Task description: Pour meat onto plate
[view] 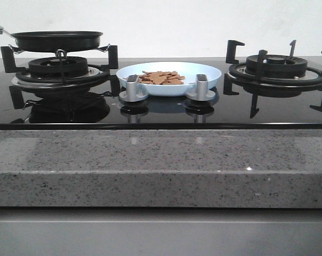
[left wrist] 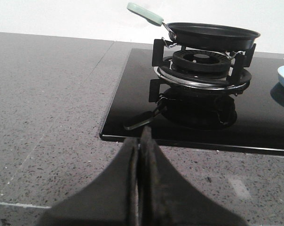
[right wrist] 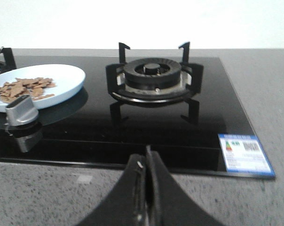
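Left wrist view: the left hand (left wrist: 140,155) is pressed together, empty, above the table (left wrist: 48,103); the right hand (right wrist: 145,167) likewise. The meat (view: 161,78) lies piled on the plate (view: 209,74) between the burners, the pan (view: 57,40) resting on the left burner.

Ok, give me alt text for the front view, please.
A pale blue plate holding a pile of reddish-brown meat sits mid-hob behind two silver knobs. A black frying pan rests on the left burner; the right burner is bare.
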Robot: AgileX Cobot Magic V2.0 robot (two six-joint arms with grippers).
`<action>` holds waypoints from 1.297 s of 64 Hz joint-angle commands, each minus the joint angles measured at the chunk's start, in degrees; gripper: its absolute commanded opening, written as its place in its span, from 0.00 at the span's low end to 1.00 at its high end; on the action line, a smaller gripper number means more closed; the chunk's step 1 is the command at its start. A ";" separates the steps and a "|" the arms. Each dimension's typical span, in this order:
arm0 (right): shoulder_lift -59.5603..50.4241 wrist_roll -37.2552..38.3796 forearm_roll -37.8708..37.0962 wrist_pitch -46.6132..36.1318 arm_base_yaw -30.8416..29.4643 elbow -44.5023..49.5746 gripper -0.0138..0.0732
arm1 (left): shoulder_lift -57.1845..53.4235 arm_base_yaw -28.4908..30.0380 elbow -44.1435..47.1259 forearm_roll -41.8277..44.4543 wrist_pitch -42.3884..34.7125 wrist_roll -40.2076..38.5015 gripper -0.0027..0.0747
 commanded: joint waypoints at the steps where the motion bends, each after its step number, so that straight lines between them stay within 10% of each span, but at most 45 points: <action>1: -3.45 1.11 -0.49 -3.57 -0.98 1.31 0.09 | -0.91 0.14 0.49 -0.53 -5.39 0.00 0.01; 83: -4.38 1.11 -0.49 -4.57 -0.98 6.18 0.09 | -0.91 0.14 0.49 -0.53 -5.39 0.00 0.01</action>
